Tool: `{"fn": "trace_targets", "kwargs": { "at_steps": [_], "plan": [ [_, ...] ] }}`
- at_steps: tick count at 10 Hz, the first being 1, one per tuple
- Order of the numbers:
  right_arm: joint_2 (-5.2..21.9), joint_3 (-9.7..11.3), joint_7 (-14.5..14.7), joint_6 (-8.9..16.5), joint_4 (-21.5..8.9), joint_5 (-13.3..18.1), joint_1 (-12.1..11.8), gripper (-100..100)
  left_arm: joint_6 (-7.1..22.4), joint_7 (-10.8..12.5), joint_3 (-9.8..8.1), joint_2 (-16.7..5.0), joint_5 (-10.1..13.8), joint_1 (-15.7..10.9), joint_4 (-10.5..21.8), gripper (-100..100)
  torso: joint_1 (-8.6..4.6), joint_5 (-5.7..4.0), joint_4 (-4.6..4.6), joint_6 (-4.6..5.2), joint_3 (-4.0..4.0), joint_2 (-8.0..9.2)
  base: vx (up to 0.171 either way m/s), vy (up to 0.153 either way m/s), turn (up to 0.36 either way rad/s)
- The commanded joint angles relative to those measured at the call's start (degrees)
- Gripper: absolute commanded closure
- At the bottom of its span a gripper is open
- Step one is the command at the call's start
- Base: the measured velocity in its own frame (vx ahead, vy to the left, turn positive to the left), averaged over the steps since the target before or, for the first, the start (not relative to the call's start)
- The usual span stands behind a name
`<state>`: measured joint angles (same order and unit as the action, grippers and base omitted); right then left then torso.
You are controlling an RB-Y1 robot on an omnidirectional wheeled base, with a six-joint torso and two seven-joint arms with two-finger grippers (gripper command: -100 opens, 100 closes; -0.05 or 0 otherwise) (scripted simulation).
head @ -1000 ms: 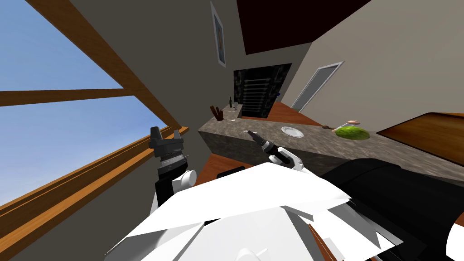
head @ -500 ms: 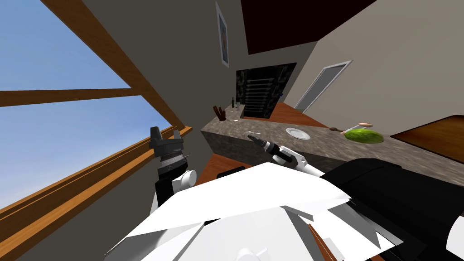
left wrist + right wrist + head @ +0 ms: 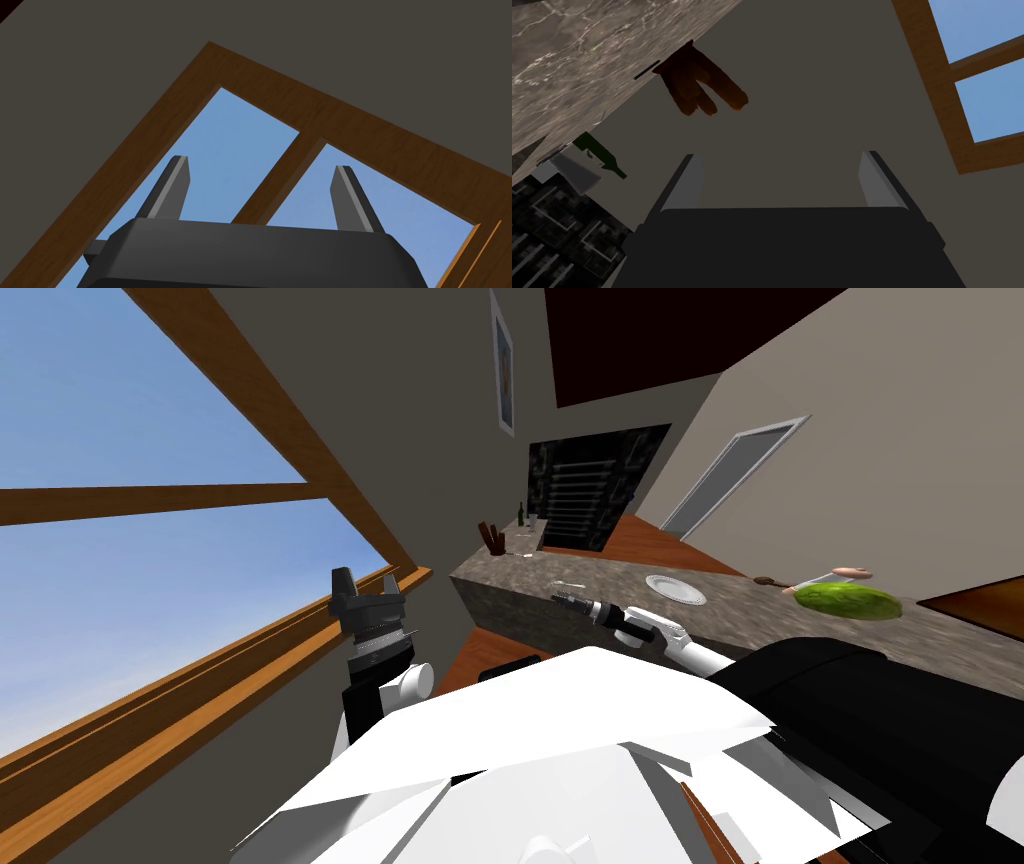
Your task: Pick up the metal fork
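The right tool [image 3: 557, 596] is hovering low over the near end of the stone surface [image 3: 745, 623], fingers [image 3: 686, 182] standing wide apart, nothing between them. The fork [image 3: 572, 584] is what I'm taking the thin pale sliver to be. It is lying flat on that surface just beyond the tool's tip and a touch to the far side of it, with the plate [image 3: 676, 588] sitting further along. It is too small to tell tines from handle. Its long axis is looking roughly in line with the forearm rather than across it, though I'm not swearing to that.

Here is the catch: the right wrist camera is looking out along the surface towards the brown block [image 3: 699, 87] and the wall, not down. So by my reading the tool is pointing over the fork, and the coming move is calling for a downward tilt and a turn of the wrist to bring the fingers astride the shaft.

The left tool [image 3: 365, 585] is hanging up by the window, just as wide, well apart from the surface. The right arm is plainly the nearer one.
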<state>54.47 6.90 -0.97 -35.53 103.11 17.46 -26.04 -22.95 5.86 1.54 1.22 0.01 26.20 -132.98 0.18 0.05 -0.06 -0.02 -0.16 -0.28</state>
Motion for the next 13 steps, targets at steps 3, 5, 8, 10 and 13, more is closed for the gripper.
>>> {"fn": "trace_targets", "kwargs": {
  "at_steps": [3,5,8,10,13],
  "plan": [
    [5.6,0.5,0.8,0.0,-3.5,2.9,0.2,-100,0.0,0.0,0.00,0.0,0.0,0.0,0.0,0,0.03,0.00,0.00,-0.01,0.00,0.00,0.063,0.046,0.071],
    [8.8,0.7,1.3,-0.2,-6.1,4.7,0.3,-100,0.0,0.0,0.00,0.0,0.0,0.0,0.0,0,-0.04,-0.01,0.00,0.00,0.00,0.01,0.066,0.033,0.081],
    [14.0,1.2,2.2,-0.7,-11.2,8.5,0.3,-100,0.0,0.0,0.00,0.0,0.0,0.0,0.0,0,-0.05,-0.01,0.00,0.03,0.01,0.03,0.073,0.038,0.095],
    [17.1,1.5,2.6,-0.9,-13.8,10.4,0.1,-100,0.0,0.0,-0.01,0.0,0.0,0.0,0.0,0,-0.05,0.00,0.00,0.03,0.00,0.02,0.070,0.035,0.085],
    [20.6,2.0,3.0,-1.2,-16.2,12.3,-0.1,-100,0.0,0.0,0.00,0.0,0.0,0.0,0.0,0,-0.03,-0.01,0.00,0.01,0.02,0.04,0.061,0.028,0.078]
  ]
}}
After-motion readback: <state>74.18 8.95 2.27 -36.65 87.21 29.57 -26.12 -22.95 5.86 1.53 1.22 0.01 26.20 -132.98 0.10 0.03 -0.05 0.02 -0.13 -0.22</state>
